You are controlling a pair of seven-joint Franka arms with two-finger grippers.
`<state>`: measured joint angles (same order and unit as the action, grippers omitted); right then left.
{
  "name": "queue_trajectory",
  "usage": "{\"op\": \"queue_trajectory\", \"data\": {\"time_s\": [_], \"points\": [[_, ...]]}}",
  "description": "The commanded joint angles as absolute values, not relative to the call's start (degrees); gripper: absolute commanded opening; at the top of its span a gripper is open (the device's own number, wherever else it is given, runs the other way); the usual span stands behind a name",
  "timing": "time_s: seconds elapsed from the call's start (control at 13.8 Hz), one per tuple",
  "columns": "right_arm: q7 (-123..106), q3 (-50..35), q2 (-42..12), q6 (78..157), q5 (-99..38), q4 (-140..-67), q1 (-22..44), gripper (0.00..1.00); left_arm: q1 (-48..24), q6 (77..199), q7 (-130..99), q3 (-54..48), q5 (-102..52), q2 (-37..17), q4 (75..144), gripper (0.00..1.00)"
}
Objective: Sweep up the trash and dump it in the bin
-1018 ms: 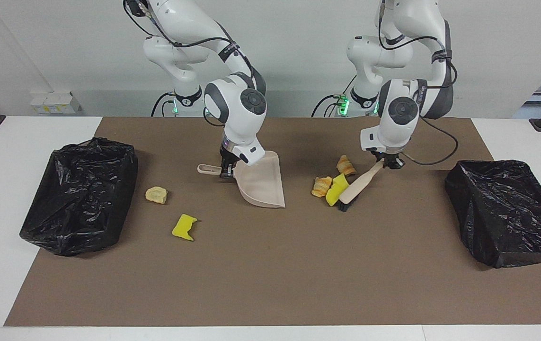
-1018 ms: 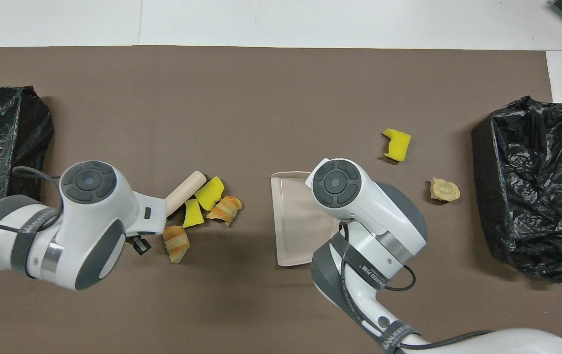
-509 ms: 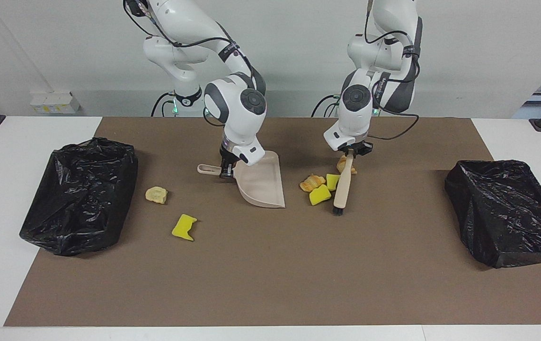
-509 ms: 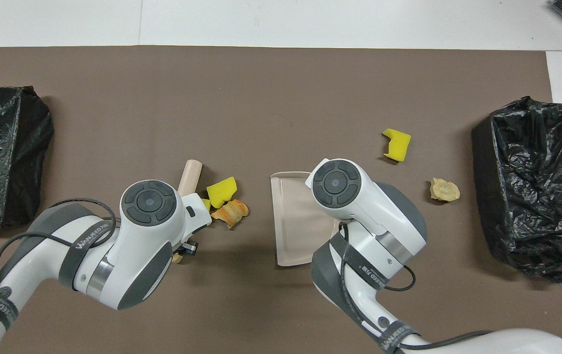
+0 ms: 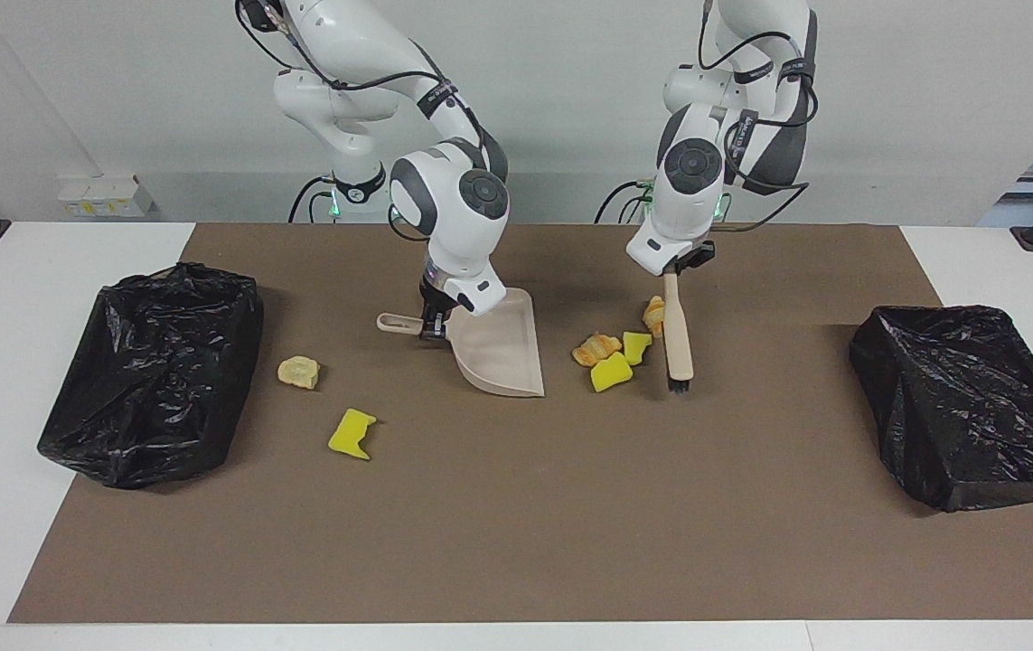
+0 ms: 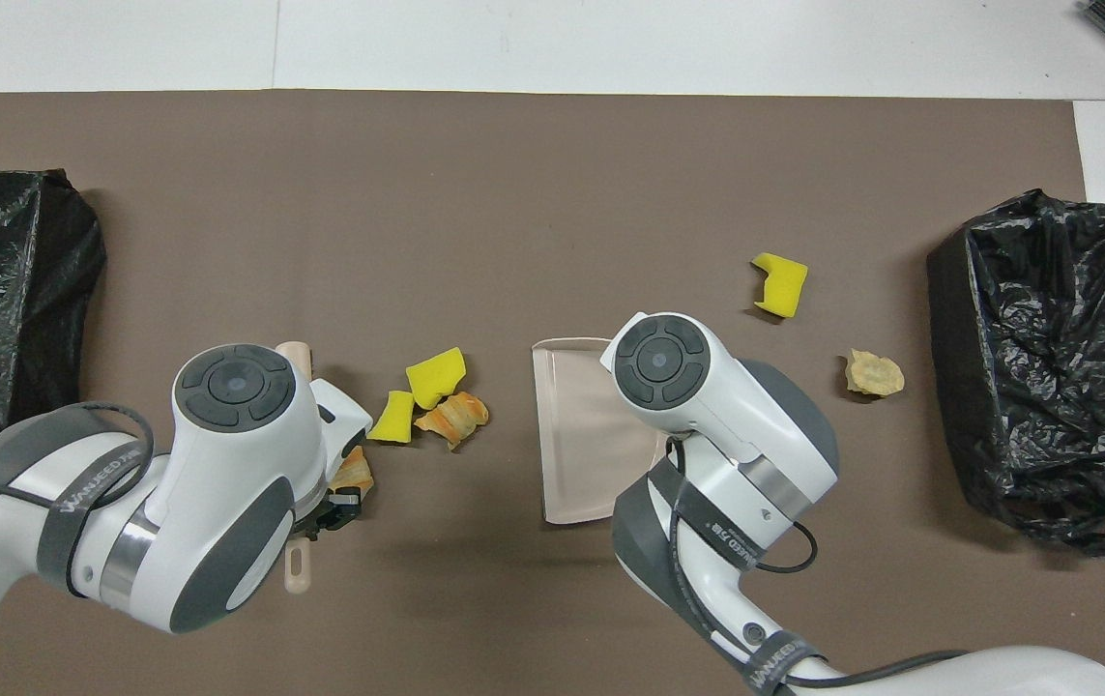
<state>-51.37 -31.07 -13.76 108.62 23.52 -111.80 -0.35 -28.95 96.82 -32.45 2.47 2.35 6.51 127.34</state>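
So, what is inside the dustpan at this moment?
The dustpan shows only its bare beige floor: nothing lies on the visible part. The corner beside its handle is covered by the right gripper, so that part cannot be checked.

Between the dustpan and the brush you have only a narrow lane; four scraps block it. Toward the right arm's end, two loose scraps sit before the bin. Farther out from the dustpan, the table lies open.
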Motion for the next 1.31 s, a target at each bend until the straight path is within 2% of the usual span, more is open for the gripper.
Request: {"op": "queue_trajectory", "data": {"time_s": [0.0, 0.36, 0.65, 0.87, 1.09, 1.24], "points": [[-53.3, -32.3, -11.3, 110.6, 24.4, -115.7, -1.9, 0.00, -27.0, 99.0, -36.1, 2.5, 1.5, 12.3, 135.8, 0.00], [-53.3, -32.3, -10.1, 111.3, 24.4, -117.2, -1.9, 0.00, -31.8, 110.1, -46.8, 2.3, 0.3, 7.5, 138.6, 0.00], [-53.3, -32.3, -10.1, 111.4, 24.4, -117.2, -1.9, 0.00, -32.2, 116.5, -49.8, 2.1, -6.7, 1.6, 133.4, 0.00], [-53.3, -32.3, -10.1, 111.2, 24.4, -117.2, -1.8, 0.00, -32.3, 119.3, -42.5, 1.3, -7.6, -1.9, 129.3, 0.00], [-53.2, -32.3, -10.1, 111.2, 24.4, -117.2, -1.8, 0.00, -34.4, 122.1, -26.4, 1.5, -7.9, -1.9, 129.5, 0.00], [-53.2, -32.3, -10.1, 111.1, 24.3, -117.2, -1.8, 0.00, -37.2, 125.1, -25.0, 1.4, -7.9, -1.9, 129.5, 0.00]]}}
